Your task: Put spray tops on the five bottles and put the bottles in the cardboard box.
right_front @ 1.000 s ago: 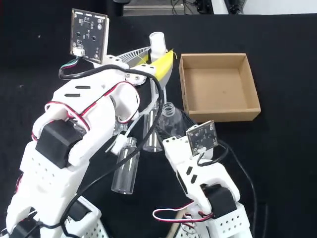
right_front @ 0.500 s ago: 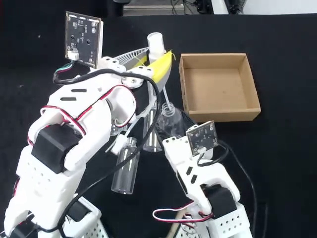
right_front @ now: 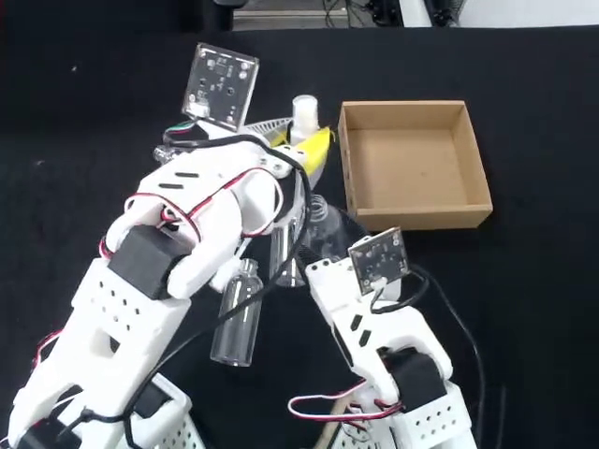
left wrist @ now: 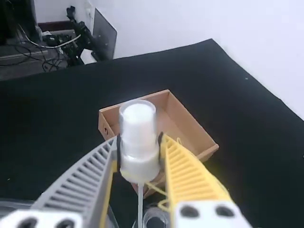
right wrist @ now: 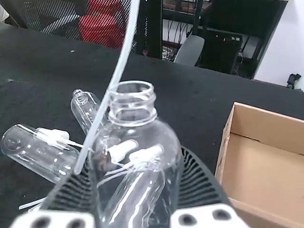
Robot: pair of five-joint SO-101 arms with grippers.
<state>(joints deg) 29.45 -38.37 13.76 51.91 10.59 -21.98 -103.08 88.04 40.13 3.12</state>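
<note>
My left gripper (right_front: 301, 129) is shut on a white spray top (right_front: 302, 112), held between a grey and a yellow finger (left wrist: 190, 175) above the upright clear bottle (right_front: 321, 223). In the left wrist view the spray top (left wrist: 137, 140) hangs its thin dip tube (left wrist: 140, 204) toward the bottle's mouth (left wrist: 154, 218). My right gripper (right wrist: 135, 187) is shut on that bottle (right wrist: 135, 142). Its dip tube (right wrist: 114, 90) slants past the outside of the open neck. The empty cardboard box (right_front: 412, 164) stands just right of both grippers.
Clear bottles lie on the black table: one (right_front: 237, 313) by the left arm, another (right_front: 285, 253) beside it. Two more bottles (right wrist: 35, 149) (right wrist: 85, 107) and loose spray tops (right wrist: 52, 135) lie behind the held bottle. Chairs and cables stand off the table.
The left arm has swung right and dropped, bringing the spray top lower and closer over the held bottle. The right arm has stayed still with its bottle.
</note>
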